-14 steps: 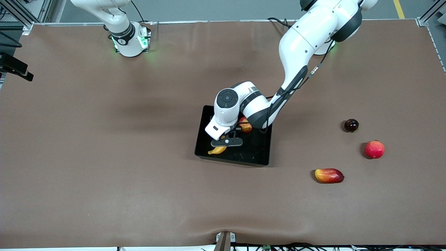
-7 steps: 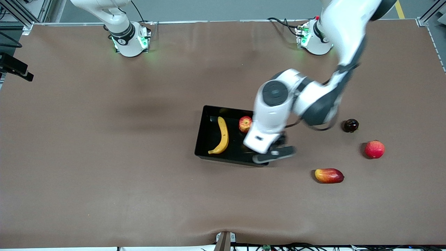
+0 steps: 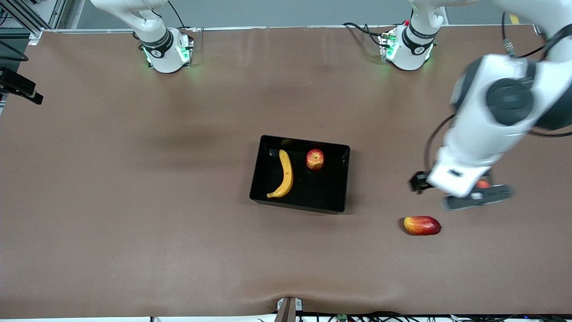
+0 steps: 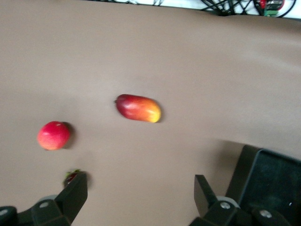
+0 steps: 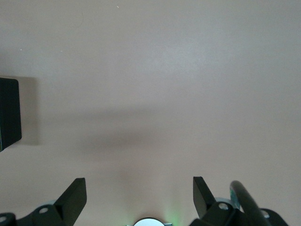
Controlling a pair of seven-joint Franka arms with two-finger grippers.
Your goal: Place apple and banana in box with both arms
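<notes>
Banana [image 3: 283, 175] and apple [image 3: 315, 159] lie in the box [image 3: 344, 179].
Front view: the left arm bends down, and the left gripper [image 3: 464, 192] is over the table near the red fruits. Left wrist view: its fingers [image 4: 75, 195] are wide apart, holding nothing. Right wrist view: the right gripper [image 5: 139, 200] waits, wide too.

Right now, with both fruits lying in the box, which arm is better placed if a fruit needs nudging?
Probably the left: its gripper hangs open over the table beside the box. The right gripper is near its base.
</notes>
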